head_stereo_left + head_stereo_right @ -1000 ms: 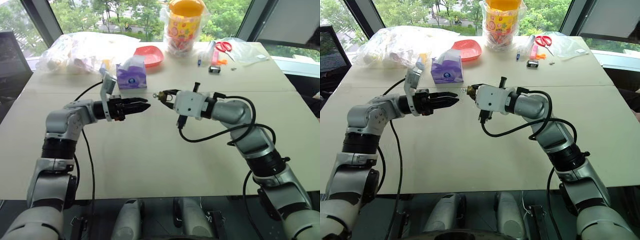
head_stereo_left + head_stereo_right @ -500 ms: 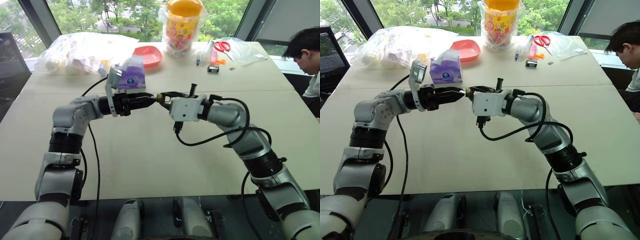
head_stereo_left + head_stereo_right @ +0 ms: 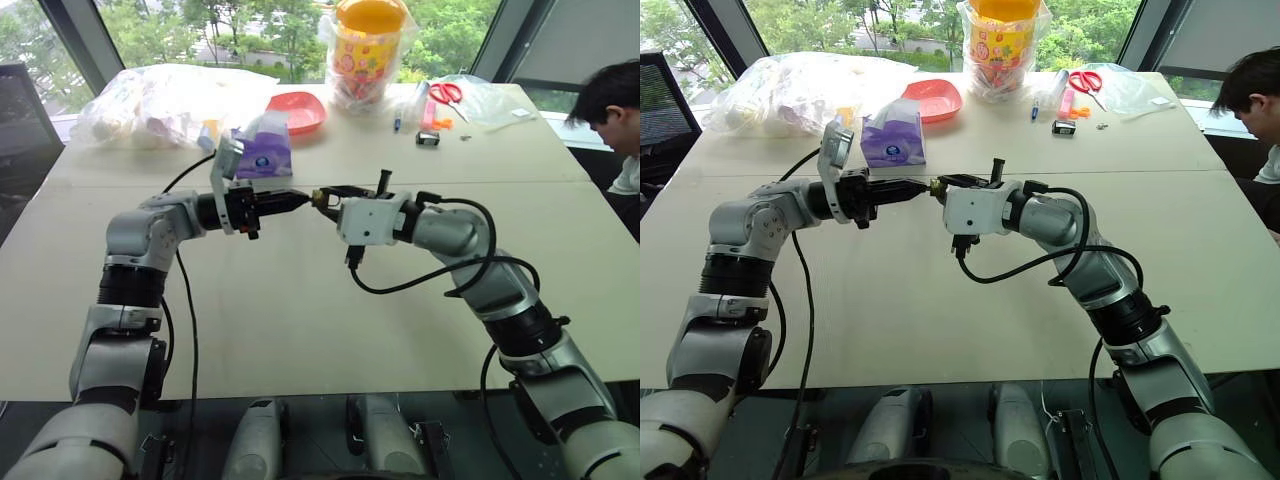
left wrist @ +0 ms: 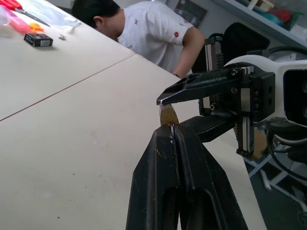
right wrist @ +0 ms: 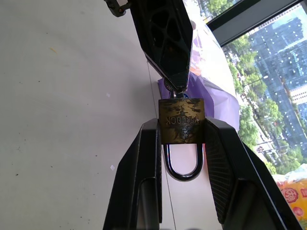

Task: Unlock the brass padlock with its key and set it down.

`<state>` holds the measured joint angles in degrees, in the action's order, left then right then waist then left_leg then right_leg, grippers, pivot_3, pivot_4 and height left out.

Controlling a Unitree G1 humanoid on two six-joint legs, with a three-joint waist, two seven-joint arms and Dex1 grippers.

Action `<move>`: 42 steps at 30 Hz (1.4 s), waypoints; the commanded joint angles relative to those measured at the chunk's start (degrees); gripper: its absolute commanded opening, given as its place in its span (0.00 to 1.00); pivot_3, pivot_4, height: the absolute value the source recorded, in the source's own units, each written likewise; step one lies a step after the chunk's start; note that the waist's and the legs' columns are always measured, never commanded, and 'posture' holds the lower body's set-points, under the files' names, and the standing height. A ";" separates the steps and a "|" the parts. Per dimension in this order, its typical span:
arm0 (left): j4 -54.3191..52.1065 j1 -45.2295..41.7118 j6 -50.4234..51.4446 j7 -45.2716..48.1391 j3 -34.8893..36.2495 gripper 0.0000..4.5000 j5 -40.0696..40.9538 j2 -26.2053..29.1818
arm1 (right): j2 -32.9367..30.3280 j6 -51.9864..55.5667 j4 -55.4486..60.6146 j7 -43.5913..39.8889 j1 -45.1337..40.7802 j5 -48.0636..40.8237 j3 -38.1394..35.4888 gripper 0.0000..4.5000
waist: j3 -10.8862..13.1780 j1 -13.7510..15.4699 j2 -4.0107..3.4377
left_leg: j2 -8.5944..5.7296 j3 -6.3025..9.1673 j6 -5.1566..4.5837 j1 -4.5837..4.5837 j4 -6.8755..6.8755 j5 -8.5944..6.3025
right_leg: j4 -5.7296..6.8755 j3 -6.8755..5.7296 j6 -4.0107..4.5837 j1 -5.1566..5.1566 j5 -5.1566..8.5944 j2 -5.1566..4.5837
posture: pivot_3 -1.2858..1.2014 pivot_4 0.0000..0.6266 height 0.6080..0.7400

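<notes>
Over beige table (image 3: 300, 300), right hand (image 5: 182, 125) clamps brass padlock (image 5: 182, 121), embossed lettering unreadable

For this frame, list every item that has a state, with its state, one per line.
brass padlock: held above the table, body clamped between the right gripper's fingers, shackle closed.
right gripper: shut on the brass padlock.
left gripper: shut, tips meeting the padlock's end opposite the shackle.
key: pinched between the left gripper's fingertips, at the padlock's keyhole end.
scissors: lying closed at the table's far edge.
tissue box: opened, tissue sticking up.
</notes>
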<state>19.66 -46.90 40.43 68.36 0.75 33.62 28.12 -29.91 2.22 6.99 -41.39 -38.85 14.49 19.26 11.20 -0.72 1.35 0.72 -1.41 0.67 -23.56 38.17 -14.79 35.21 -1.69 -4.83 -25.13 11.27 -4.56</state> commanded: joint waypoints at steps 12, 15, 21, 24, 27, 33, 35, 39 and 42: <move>-8.79 3.54 -24.61 2.44 -11.23 0.01 -17.61 2.39 | 1.32 5.45 3.15 -3.84 0.13 -4.94 -2.33 0.15 | 0.00 0.05 0.00 | 0.00 -0.01 0.00 0.03 0.00 0.00 | 0.00 0.01 0.02 0.03 0.00 0.00 | 0.52 0.24 1.00; -7.80 3.73 -31.32 2.18 -12.83 0.01 -22.02 2.76 | 1.38 6.12 3.42 -4.22 0.48 -5.20 -2.30 0.15 | 0.00 0.11 0.00 | 0.00 -0.01 0.00 0.03 0.00 0.00 | -0.01 0.00 0.02 0.03 0.00 0.00 | 0.52 0.24 1.00; -8.27 2.91 -14.68 3.43 -8.80 0.01 -13.96 2.61 | 1.22 5.15 2.91 -3.43 0.40 -3.31 -2.00 0.15 | 0.00 0.04 0.00 | 0.00 -0.01 0.00 0.03 0.00 0.00 | 0.01 0.00 0.00 0.03 0.00 0.00 | 0.52 0.24 1.00; -7.61 2.09 -5.41 4.49 -5.38 0.06 -8.21 3.31 | 0.75 3.45 2.06 -2.44 0.09 -1.55 -1.74 0.15 | 0.00 -0.15 0.00 | 0.01 0.00 0.00 0.04 0.01 0.00 | 0.03 0.00 -0.01 0.03 0.00 0.02 | 0.52 0.24 1.00; -8.49 1.57 1.15 4.63 -3.27 0.28 -4.09 3.58 | 0.78 2.28 1.45 -1.39 -0.20 -0.60 -1.76 0.15 | 0.00 -0.10 0.00 | 0.01 0.00 0.00 0.05 0.01 0.00 | 0.06 0.00 -0.02 0.02 0.00 0.02 | 0.52 0.24 1.00; -7.36 0.18 2.36 -1.16 -0.17 0.62 -2.61 0.34 | 1.21 0.81 0.10 0.05 -1.27 0.45 -1.33 0.15 | 0.00 0.11 0.00 | 0.00 0.05 0.00 0.05 0.04 0.00 | 0.05 0.00 -0.01 0.07 0.00 0.01 | 0.52 0.24 1.00; -7.00 -0.12 2.44 -2.19 0.02 0.62 -2.62 -0.38 | 1.25 0.47 -0.04 0.16 -1.33 0.61 -1.25 0.15 | 0.00 0.02 0.00 | -0.01 0.03 0.00 0.05 0.05 0.00 | 0.04 0.01 -0.01 0.08 0.00 0.00 | 0.52 0.24 1.00; -6.42 -0.23 0.93 -3.02 -0.95 0.62 -3.72 -0.93 | 1.28 -0.10 -0.30 0.21 -1.57 0.86 -1.29 0.15 | 0.00 -0.01 0.00 | -0.01 0.04 0.00 0.06 0.05 0.00 | 0.05 0.00 -0.01 0.08 0.00 0.01 | 0.52 0.24 1.00; -5.56 -0.53 0.11 -3.33 -1.15 0.62 -4.13 -1.27 | 1.37 -0.29 -0.28 0.21 -1.62 1.04 -1.31 0.15 | 0.00 -0.06 0.00 | -0.01 0.03 0.00 0.08 0.05 0.00 | 0.07 0.01 -0.01 0.08 0.00 0.01 | 0.52 0.24 1.00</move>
<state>14.30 -45.83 41.70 65.21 -0.96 29.55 26.80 -28.79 2.94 5.47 -41.90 -38.72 15.44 19.24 11.20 -0.78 1.35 0.71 -1.38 0.67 -23.48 38.22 -14.79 35.28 -1.69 -4.84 -25.06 11.27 -4.55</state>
